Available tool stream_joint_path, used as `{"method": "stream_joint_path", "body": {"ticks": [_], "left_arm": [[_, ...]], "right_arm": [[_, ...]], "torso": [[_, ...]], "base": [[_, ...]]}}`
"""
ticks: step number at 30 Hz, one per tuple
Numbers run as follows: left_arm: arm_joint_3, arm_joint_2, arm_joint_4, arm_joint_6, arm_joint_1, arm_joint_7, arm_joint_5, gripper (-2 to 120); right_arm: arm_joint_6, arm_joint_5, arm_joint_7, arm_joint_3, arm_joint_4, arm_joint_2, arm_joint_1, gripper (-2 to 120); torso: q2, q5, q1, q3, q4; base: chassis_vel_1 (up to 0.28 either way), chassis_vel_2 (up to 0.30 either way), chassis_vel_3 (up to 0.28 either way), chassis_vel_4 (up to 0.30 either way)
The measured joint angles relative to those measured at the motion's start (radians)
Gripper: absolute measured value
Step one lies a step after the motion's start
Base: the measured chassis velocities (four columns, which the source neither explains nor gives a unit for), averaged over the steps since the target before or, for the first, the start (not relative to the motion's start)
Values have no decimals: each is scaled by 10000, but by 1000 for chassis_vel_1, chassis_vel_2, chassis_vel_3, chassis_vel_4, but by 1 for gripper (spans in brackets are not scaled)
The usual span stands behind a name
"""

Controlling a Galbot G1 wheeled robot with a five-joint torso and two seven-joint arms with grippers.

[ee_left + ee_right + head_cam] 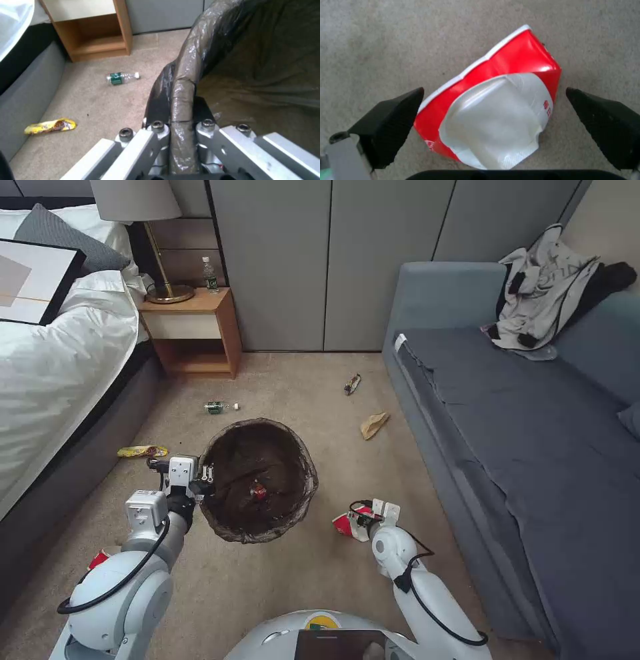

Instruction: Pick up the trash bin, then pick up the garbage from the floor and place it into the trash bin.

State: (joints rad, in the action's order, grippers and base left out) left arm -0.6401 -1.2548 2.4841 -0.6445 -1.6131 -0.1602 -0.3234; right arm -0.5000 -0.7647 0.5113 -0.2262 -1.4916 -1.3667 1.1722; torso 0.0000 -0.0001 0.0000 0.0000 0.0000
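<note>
The crushed red-and-white paper cup (493, 105) lies flattened on the carpet (380, 37) directly beneath the right gripper (495, 125), squarely between its two black pads (386, 125), which stand wide apart on either side of it; one seems just clear of the paper and the other stands clear of it, so the gripper holds nothing. The cup's long axis runs slantwise across the gap between the pads, its white-rimmed mouth pointing away from the wrist and its crumpled white face turned up toward the camera. That straddling pose suggests the gripper is placed to close slantwise along the cup's long axis, where the squashed paper should fold and give a firm hold. To that gripper's left, the trash bin (257, 480) hangs just above the floor with its mouth up, so that litter can be dropped straight in; a small red scrap (258, 491) already lies in the bottom. The left gripper (200, 483) is clamped on the near left part of the bin's rim (181, 100), one finger outside and one inside the dark bag. Beyond the bin, on the carpet, lie a small green-labelled bottle (121, 78), a yellow snack wrapper (50, 126), a brown paper scrap (373, 425) and a dark wrapper (352, 383).
</note>
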Motion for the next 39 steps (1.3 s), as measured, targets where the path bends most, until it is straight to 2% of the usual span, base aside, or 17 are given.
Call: {"method": "stream_joint_path", "body": {"ticks": [18, 20, 29, 32, 33, 36, 39], "left_arm": [[56, -34, -144, 33, 38, 13, -14, 3], [57, -42, -156, 40, 39, 14, -14, 3], [59, -46, -155, 45, 34, 19, -16, 3], [62, -59, -150, 46, 21, 22, -16, 3], [62, -59, -150, 46, 21, 22, -16, 3], [83, -63, -135, 47, 16, 22, -15, 3], [99, -66, -115, 47, 8, 22, -16, 3]], "right_arm": [[47, -141, 137, -32, 87, -81, 125, 99], [58, -141, 137, -39, 82, -83, 148, 92], [93, -140, 114, -51, 179, -102, 89, 81], [120, -140, 81, -46, 197, -113, 48, 65], [120, -140, 81, -46, 197, -113, 48, 65], [128, -160, 53, -45, 201, -124, 53, 51], [133, -162, 31, -44, 203, -127, 72, 43]], "torso": [[1, 0, 0, 0, 0], [1, 0, 0, 0, 0], [1, 1, 0, 0, 0], [1, 2, 0, -1, 1], [1, 2, 0, -1, 1], [1, 3, 0, -1, 3], [1, 4, 0, -1, 3]], "base": [[0, 0, 0, 0], [0, 0, 0, 0], [0, 0, 0, 0], [0, 0, 0, 0], [0, 0, 0, 0], [0, 0, 0, 0], [0, 0, 0, 0]]}}
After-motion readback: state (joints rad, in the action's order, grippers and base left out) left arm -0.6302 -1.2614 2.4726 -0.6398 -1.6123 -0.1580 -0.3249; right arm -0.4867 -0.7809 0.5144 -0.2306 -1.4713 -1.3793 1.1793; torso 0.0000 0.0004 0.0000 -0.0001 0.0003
